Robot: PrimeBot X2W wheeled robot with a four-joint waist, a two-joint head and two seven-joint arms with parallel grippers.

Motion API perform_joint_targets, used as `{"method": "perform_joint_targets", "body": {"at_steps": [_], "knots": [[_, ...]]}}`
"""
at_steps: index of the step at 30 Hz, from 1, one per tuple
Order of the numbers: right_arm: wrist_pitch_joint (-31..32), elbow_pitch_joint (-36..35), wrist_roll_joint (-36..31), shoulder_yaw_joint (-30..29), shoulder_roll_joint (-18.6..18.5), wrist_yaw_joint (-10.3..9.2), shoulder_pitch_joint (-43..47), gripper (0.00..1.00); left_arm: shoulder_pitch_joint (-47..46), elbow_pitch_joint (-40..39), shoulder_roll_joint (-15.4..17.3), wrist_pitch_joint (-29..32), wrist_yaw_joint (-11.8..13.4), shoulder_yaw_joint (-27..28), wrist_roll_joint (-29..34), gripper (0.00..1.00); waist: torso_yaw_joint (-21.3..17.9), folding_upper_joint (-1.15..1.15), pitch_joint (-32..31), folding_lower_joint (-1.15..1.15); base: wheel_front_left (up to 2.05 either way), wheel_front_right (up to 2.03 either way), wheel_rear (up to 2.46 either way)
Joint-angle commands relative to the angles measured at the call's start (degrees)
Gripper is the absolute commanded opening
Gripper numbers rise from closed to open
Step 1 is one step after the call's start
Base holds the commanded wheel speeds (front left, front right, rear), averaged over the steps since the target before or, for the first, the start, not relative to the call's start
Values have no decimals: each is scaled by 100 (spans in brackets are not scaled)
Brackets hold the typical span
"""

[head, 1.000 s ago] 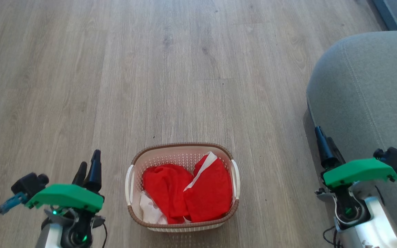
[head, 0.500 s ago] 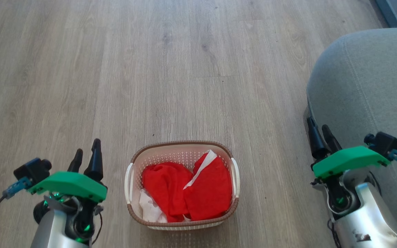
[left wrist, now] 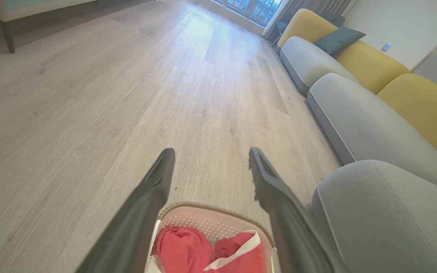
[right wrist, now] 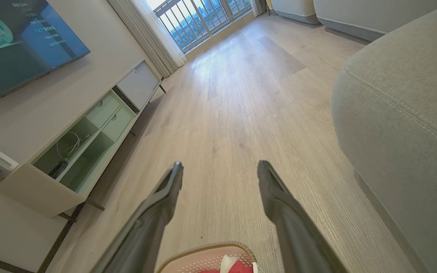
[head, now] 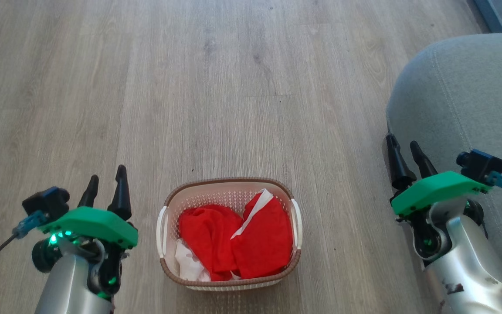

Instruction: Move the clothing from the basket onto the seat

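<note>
Clothing (head: 238, 240): two bright red pieces, one with a white band, and a white patch at the lower left. They lie crumpled inside the basket and fill most of it. None of it lies on the part of the seat in view.
Basket (head: 229, 179): it stands upright on the wood floor (head: 190, 87), centred before the robot and between its two arms, likely so that either arm can reach in from above.
Left gripper (head: 107, 173): its fingers are spread wide and hold nothing. It hovers to the left of the basket, apart from the rim.
Right gripper (head: 402, 140): its fingers are likewise spread and hold nothing. It hangs between the basket and the seat, close to the cushion's edge.
Seat (head: 464, 100): a grey cushion with a stitched seam, on the robot's right and apart from the basket.
Stage: judged to be the very start, with no garment lifted yet.
Reason for the pose: both claws wait released on either side of the load. The right arm, nearer the seat, looks the handier for the carry.
Writing: the television (right wrist: 17, 41) shows pale lines of text, too blurred to read. Nothing legible can be made out on the basket.
</note>
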Motion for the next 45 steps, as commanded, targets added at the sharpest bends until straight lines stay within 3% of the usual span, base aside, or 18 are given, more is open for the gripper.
{"method": "perform_joint_targets", "body": {"at_steps": [1, 24, 40, 45], "knots": [[-81, -120, -171, 119, -46, 0, -365, 100, -370, -145, 146, -79, 23, 101, 188, 100, 3, 0, 5, 0, 0, 0, 0], [-454, 264, -1504, 359, -86, 0, -879, 100, -714, -222, -6, -448, -42, 479, 1582, 100, -28, 0, 91, 0, 0, 0, 0], [-726, 576, -2597, 626, -123, 0, -1184, 100, -970, 157, -82, -716, -46, 631, 2716, 100, -38, 0, 49, 0, 0, 0, 0], [-739, 590, -2638, 589, -154, 0, -1145, 100, -897, 214, -93, -729, 26, 722, 2714, 100, -31, 0, 21, 0, 0, 0, 0]]}}
